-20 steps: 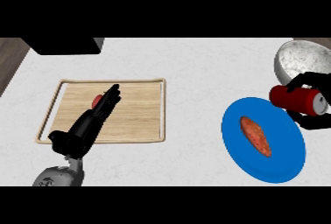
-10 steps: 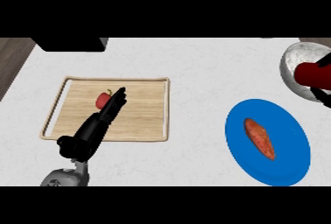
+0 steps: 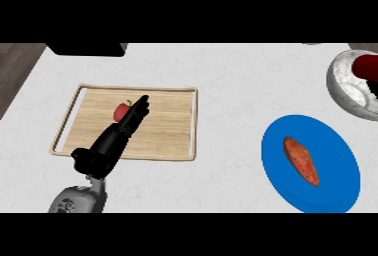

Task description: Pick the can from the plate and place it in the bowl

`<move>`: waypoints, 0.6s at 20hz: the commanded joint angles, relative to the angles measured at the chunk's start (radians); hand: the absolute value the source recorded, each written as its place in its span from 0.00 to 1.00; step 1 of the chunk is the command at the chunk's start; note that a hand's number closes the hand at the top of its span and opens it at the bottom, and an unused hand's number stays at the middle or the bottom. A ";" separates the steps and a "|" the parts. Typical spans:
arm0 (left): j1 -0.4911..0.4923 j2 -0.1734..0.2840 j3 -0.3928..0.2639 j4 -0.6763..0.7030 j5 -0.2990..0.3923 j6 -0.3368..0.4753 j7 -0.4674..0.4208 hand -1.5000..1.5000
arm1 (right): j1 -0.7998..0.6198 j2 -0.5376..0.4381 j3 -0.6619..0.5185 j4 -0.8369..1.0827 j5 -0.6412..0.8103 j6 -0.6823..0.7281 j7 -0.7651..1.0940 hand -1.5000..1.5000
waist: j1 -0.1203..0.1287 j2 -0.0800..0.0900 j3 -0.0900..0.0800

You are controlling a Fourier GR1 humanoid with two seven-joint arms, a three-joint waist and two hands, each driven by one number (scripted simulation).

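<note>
A: Where's the can (image 3: 366, 65)?

B: Off the blue plate (image 3: 295, 175). Red, at 2 o'clock of frame, inside the rim outline of the grey bowl (image 3: 345, 85), cut off by the right edge. Can't tell whether seated on the bowl floor or hanging just above it.

A: Right hand (image 3: 374, 84)?

B: Only a dark sliver under the can at the frame edge. Grasping or let go: cannot tell. Mostly out of view.

A: Left hand (image 3: 118, 135)?

B: Released, fingers straight, holding nothing. Coming in from 7 o'clock, lying across the wooden tray (image 3: 170, 130), fingertips just beside the small red fruit (image 3: 121, 111) at 12 o'clock of the hand. Looks parked, kept well away from the bowl side so as not to block the transfer.

A: Left on the plate?

B: One orange-red oblong vegetable (image 3: 301, 161), lying roughly 11-to-5 near the middle. No part in the task, untouched by the look of it.

A: Progress?

B: Judged near the end: pick done, can at the bowl. Likely remaining: confirm the release and clear out without clipping the bowl's near rim. Risk: can landing on the sloped wall and tipping.
</note>
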 commanded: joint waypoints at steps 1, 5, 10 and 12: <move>-0.033 0.009 0.010 0.037 -0.001 -0.017 -0.018 0.50 | -0.094 -0.053 0.031 0.209 0.090 -0.031 -0.016 1.00 | 0.011 0.006 0.000; -0.005 -0.013 -0.028 -0.017 0.000 -0.018 0.004 0.50 | -0.121 -0.077 0.057 0.340 0.100 0.157 0.037 1.00 | 0.041 0.015 0.002; -0.028 -0.018 -0.025 -0.019 -0.004 -0.011 0.024 0.50 | -0.175 -0.108 0.044 0.451 0.075 0.288 -0.106 0.00 | 0.039 0.015 0.004; -0.003 -0.017 -0.033 -0.001 -0.008 -0.021 -0.016 0.50 | -0.194 -0.060 0.025 0.473 0.063 0.231 -0.124 0.00 | 0.047 0.019 0.004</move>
